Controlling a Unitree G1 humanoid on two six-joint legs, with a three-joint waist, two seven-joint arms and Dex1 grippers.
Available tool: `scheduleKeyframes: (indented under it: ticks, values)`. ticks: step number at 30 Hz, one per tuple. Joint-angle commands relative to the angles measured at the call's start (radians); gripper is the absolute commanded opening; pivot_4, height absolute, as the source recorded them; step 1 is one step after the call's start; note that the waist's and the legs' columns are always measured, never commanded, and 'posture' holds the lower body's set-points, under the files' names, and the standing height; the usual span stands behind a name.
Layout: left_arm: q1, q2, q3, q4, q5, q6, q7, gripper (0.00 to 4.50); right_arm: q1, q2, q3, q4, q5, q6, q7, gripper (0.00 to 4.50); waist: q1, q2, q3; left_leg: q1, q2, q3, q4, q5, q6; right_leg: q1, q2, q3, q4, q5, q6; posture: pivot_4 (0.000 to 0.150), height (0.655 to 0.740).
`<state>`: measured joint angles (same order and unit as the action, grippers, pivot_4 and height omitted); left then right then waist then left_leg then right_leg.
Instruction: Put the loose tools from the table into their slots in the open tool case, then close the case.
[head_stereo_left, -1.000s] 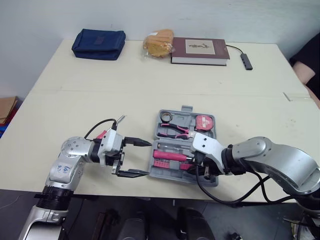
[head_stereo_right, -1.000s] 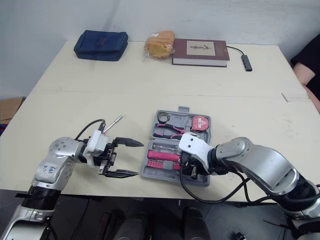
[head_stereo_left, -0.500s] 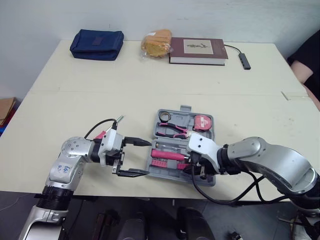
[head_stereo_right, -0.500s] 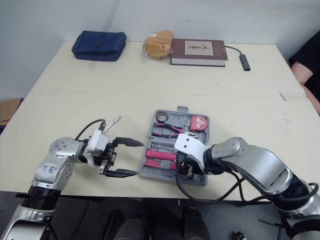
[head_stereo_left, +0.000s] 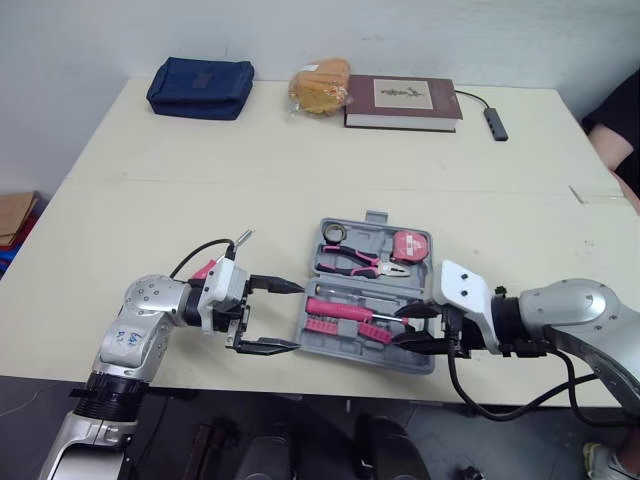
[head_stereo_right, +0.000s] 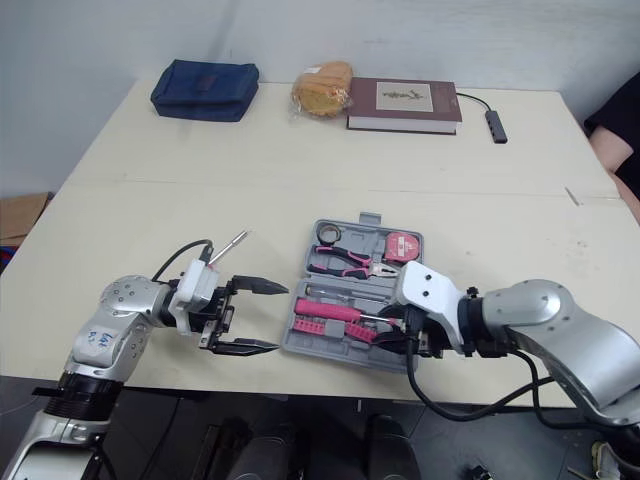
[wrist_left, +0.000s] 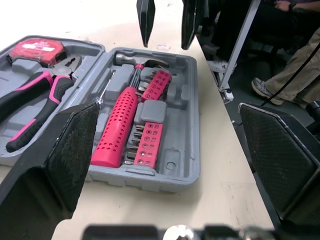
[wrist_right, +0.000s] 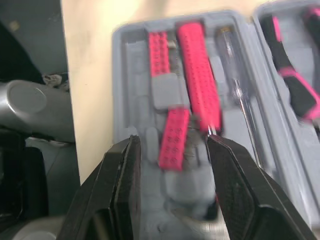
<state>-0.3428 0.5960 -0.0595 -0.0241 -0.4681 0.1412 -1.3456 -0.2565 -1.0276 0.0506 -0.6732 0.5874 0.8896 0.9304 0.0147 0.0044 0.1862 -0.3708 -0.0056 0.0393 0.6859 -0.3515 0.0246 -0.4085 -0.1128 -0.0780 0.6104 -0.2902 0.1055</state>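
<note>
Open tool case (wrist_left: 176, 150) near the front edge of the table (head_stereo_left: 300, 150), both halves lying flat, with your two grippers at its opposite ends.

(a) Your left gripper (head_stereo_left: 298, 316) hovers just beside the case's left end, not touching it. Its two black fingers are spread wide and have hold of nothing.

(b) Your right gripper (head_stereo_left: 396, 326) is at the case's right end, with its fingertips over the near half. Its fingers stand apart with a moderate gap, and nothing is held between them.

(c) Contents of the near half:
- A hammer with a pink grip (head_stereo_left: 340, 311) lies lengthwise in its slot.
- Pink bit holders (wrist_left: 147, 145) sit beside it, toward the table edge.
- A slim screwdriver (wrist_right: 229, 55) lies along the hammer's other side.

(d) Contents of the far half:
- Pink-handled pliers (head_stereo_left: 360, 263) are seated there.
- A red tape measure (head_stereo_left: 408, 245) sits toward the right end.

(e) Along the table's far edge, well apart from the case, you see a navy pouch (head_stereo_left: 200, 87), a bagged loaf (head_stereo_left: 318, 85), a dark red book (head_stereo_left: 403, 101) and a small adapter on a cable (head_stereo_left: 494, 120). A person's arm (head_stereo_left: 620, 130) shows at the right border.
</note>
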Motion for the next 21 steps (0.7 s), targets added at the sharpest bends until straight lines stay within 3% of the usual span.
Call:
scheduleKeyframes:
  ticks: [1, 3, 8, 15, 21]
  values:
    - [-0.006, -0.001, 0.002, -0.022, -0.014, 0.003, -0.001, 4.50, 0.051, 0.020, -0.050, -0.022, -0.006, -0.111, 0.026, 2.19, 0.001, 0.000, 0.000, 0.000, 0.000, 0.000, 0.000, 0.000, 0.000, 0.000, 0.000, 0.000, 0.000, 0.000, 0.000, 0.150, 0.7400]
    - [-0.011, -0.001, 0.003, -0.016, -0.013, 0.003, -0.004, 4.50, 0.060, 0.053, -0.053, -0.014, 0.005, -0.146, 0.030, 2.19, -0.001, 0.000, 0.000, 0.000, 0.000, 0.000, 0.000, 0.000, 0.000, 0.000, 0.001, 0.000, 0.000, 0.000, 0.000, 0.150, 0.7400]
    - [-0.022, 0.004, 0.006, -0.008, -0.009, 0.001, -0.008, 4.50, 0.092, 0.121, -0.009, 0.050, -0.060, -0.271, 0.032, 0.02, 0.004, 0.000, 0.000, 0.001, 0.000, 0.000, 0.000, 0.000, 0.000, 0.000, 0.001, 0.000, 0.000, 0.000, 0.000, 0.150, 0.7400]
    - [-0.023, 0.014, 0.011, -0.025, -0.010, 0.011, -0.004, 4.50, 0.145, 0.148, 0.083, 0.201, -0.244, -0.505, 0.062, 0.02, 0.008, -0.001, 0.000, 0.000, -0.001, 0.001, 0.000, 0.000, 0.000, 0.000, 0.003, 0.000, 0.001, 0.000, 0.000, 0.150, 0.7400]
    - [-0.022, 0.028, 0.017, -0.033, -0.013, 0.018, -0.003, 4.50, 0.156, 0.177, 0.108, 0.302, -0.324, -0.591, 0.044, 0.02, 0.007, -0.001, 0.000, 0.001, -0.001, 0.001, 0.000, 0.000, 0.000, 0.001, 0.003, 0.000, 0.001, 0.000, 0.000, 0.150, 0.7400]
